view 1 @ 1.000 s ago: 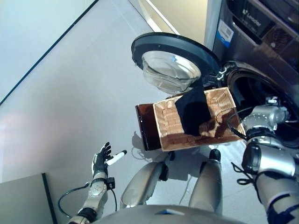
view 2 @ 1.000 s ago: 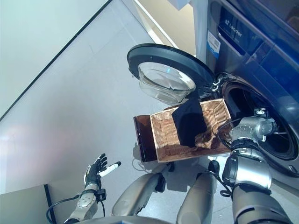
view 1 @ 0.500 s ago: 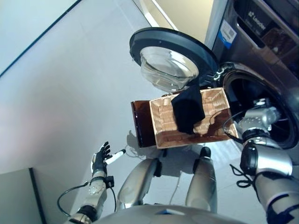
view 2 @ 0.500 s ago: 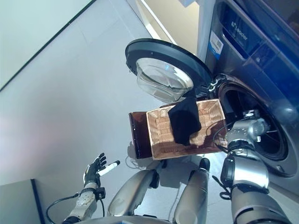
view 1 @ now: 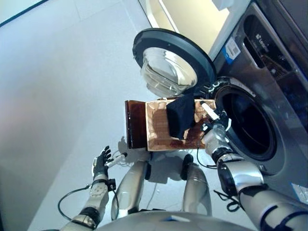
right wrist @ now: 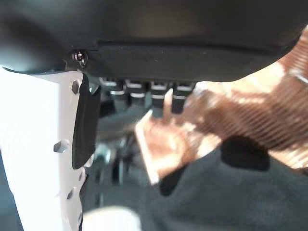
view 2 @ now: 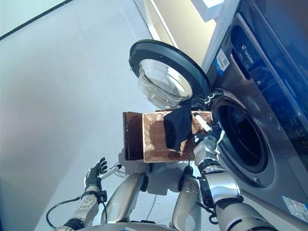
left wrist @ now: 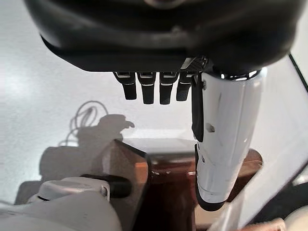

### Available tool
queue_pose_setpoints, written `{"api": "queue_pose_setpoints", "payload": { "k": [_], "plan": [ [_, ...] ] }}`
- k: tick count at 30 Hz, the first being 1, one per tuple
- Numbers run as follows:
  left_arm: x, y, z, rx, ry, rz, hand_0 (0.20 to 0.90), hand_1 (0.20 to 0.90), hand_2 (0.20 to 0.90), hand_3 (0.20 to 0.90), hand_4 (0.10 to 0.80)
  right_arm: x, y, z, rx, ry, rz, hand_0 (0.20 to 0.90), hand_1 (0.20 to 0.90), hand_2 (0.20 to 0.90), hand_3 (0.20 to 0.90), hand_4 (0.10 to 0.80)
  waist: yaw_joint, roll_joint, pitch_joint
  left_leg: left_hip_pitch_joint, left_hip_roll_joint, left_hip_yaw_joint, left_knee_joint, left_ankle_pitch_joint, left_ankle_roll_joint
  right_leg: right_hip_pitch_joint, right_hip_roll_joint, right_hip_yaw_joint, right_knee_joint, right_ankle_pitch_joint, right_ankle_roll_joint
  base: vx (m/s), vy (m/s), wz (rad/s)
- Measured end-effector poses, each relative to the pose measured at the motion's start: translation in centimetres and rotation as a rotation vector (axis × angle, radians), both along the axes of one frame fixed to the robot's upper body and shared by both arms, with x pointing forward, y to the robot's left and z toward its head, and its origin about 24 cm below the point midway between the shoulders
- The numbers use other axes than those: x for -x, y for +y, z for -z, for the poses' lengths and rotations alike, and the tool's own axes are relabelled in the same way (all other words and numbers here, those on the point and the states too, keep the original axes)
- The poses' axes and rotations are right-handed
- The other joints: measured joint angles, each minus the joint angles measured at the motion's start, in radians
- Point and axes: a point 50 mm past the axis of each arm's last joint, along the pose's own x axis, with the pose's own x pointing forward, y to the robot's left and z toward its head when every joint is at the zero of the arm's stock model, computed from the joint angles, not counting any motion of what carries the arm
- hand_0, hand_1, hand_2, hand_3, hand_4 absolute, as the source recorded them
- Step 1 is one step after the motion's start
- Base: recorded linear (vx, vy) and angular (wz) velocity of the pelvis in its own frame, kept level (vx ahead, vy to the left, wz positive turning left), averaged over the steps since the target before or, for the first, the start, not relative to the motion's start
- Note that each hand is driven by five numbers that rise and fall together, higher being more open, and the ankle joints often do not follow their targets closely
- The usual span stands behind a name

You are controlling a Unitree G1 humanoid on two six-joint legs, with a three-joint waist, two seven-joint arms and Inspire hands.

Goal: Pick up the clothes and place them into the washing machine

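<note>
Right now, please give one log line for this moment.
black cloth: draped over basket | washer door: open | right robot hand: open, beside cloth | left robot hand: open, idle

Far rim of the woven basket under the draped black garment.

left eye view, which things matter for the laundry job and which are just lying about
Job: black cloth draped over the wicker basket; washer with open door; right hand by the basket, open.

Lying about: dark brown board beside the basket; left hand idle over the floor.
</note>
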Motion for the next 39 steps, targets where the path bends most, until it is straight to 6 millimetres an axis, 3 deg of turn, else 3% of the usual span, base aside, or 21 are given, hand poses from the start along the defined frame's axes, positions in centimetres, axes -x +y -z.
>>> {"api": "queue_pose_setpoints", "payload": {
  "k": [3, 6, 11, 15, 17, 24, 34, 39],
  "plan": [
    [0.0, 0.9, -0.2, -0.014, -0.003, -0.031, 0.900, 0.900, 0.900, 0.900, 0.800, -0.8, 1.3, -0.6, 0.250, 0.071, -0.175, 0.900, 0.900, 0.900, 0.900, 0.800, 0.011, -0.022, -0.001, -0.005, 0.002, -0.003, 0.006, -0.002, -0.003, -0.001, 0.002, -0.004, 0.000, 0.000, -0.001, -0.030, -0.013, 0.03],
    [-0.3, 1.4, -0.6, -0.047, -0.024, -0.044, 0.900, 0.900, 0.900, 0.900, 0.800, -1.1, 3.7, -1.9, 0.737, 0.023, -0.473, 0.900, 0.900, 0.900, 0.900, 0.800, 0.010, -0.032, 0.003, -0.018, 0.001, -0.009, 0.014, -0.001, -0.005, -0.004, 0.003, -0.012, -0.003, 0.000, -0.001, 0.000, -0.022, 0.07],
    [-0.6, 2.0, -1.1, -0.090, -0.047, -0.040, 0.900, 0.900, 0.900, 0.900, 0.800, -1.1, 5.4, -2.1, 1.060, 0.044, -0.685, 0.900, 0.900, 0.900, 0.900, 0.800, 0.012, -0.059, 0.007, -0.019, 0.001, -0.029, 0.025, -0.004, -0.011, 0.014, 0.003, -0.032, -0.010, -0.002, -0.003, -0.003, -0.009, 0.11],
    [-0.6, 2.0, -1.1, -0.120, -0.042, 0.004, 0.900, 0.900, 0.900, 0.900, 0.800, 0.0, 3.2, -1.9, 1.663, 0.088, -0.961, 0.900, 0.900, 0.900, 0.900, 0.800, 0.014, -0.073, 0.011, -0.020, 0.000, -0.029, 0.025, -0.004, -0.011, 0.016, 0.003, -0.033, -0.018, 0.001, 0.002, 0.000, 0.000, 0.00],
    [-0.6, 1.9, -1.1, -0.125, -0.040, 0.011, 0.900, 0.900, 0.900, 0.900, 0.800, 0.2, 3.0, -1.5, 1.785, 0.115, -1.013, 0.900, 0.900, 0.900, 0.900, 0.800, 0.015, -0.073, 0.011, -0.020, 0.001, -0.030, 0.024, -0.004, -0.011, 0.016, 0.004, -0.033, -0.019, 0.002, 0.003, 0.000, 0.000, 0.00],
    [-1.3, 1.7, -1.4, -0.133, -0.056, 0.027, 0.900, 0.900, 0.900, 0.900, 0.800, 0.7, 2.0, 0.4, 2.045, 0.296, -1.113, 0.900, 0.900, 0.900, 0.900, 0.800, 0.045, -0.072, 0.012, -0.040, 0.001, -0.036, 0.025, -0.003, -0.012, 0.001, 0.004, -0.040, -0.018, 0.001, 0.000, -0.028, -0.002, 0.04],
    [-3.9, 1.2, -3.2, -0.142, -0.168, 0.025, 0.900, 0.900, 0.900, 0.900, 0.800, -3.8, 1.4, -6.3, 2.217, 0.260, -0.866, 0.900, 0.900, 0.900, 0.900, 0.800, 0.066, -0.043, 0.079, -0.129, -0.003, -0.058, 0.076, -0.009, -0.025, -0.070, -0.006, -0.065, 0.048, -0.025, -0.023, 0.002, -0.021, 0.12],
    [-4.2, 1.3, -3.5, -0.139, -0.182, 0.017, 0.900, 0.900, 0.900, 0.900, 0.800, -3.9, 1.3, -6.6, 2.189, 0.257, -0.828, 0.900, 0.900, 0.900, 0.900, 0.800, 0.069, -0.047, 0.083, -0.157, -0.005, -0.059, 0.084, -0.002, -0.033, -0.098, -0.012, -0.075, 0.078, -0.043, -0.030, 0.055, -0.018, 0.10]
  ]
}}
